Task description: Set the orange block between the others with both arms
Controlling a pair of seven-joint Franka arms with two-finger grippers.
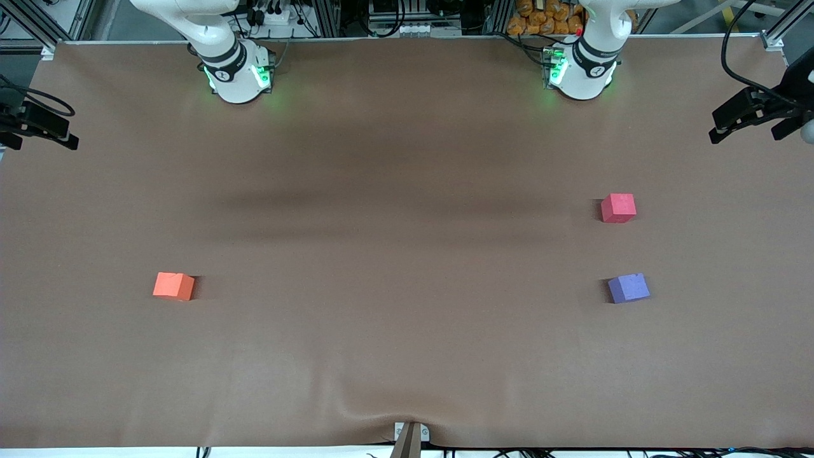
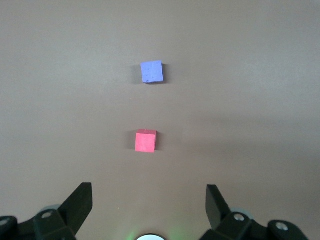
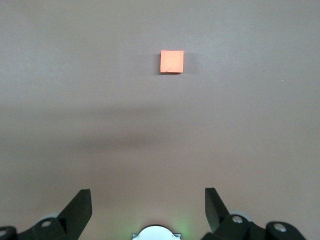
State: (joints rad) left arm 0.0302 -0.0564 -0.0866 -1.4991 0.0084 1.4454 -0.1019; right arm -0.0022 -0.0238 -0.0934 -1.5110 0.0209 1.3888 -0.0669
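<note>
The orange block [image 1: 173, 285] [image 3: 172, 61] lies alone on the brown table toward the right arm's end. Toward the left arm's end sit the pinkish-red block [image 1: 618, 208] [image 2: 145, 140] and, nearer the front camera, the purple block [image 1: 628, 287] [image 2: 152, 72], with a bare gap between them. My left gripper [image 2: 149, 192] hangs high over the table near its own base, open, with nothing between its fingers. My right gripper [image 3: 148, 193] does the same near its base, open and empty. In the front view the arms' bases and lower links show; both hands are at the side edges of that view.
Green-lit arm bases [image 1: 238, 75] [image 1: 580, 71] stand along the table's edge farthest from the front camera. My black grippers [image 1: 757, 111] [image 1: 38, 124] jut in at both ends. A small bracket [image 1: 410, 436] sits at the edge nearest the front camera. The brown cover [image 1: 407, 254] is slightly wrinkled there.
</note>
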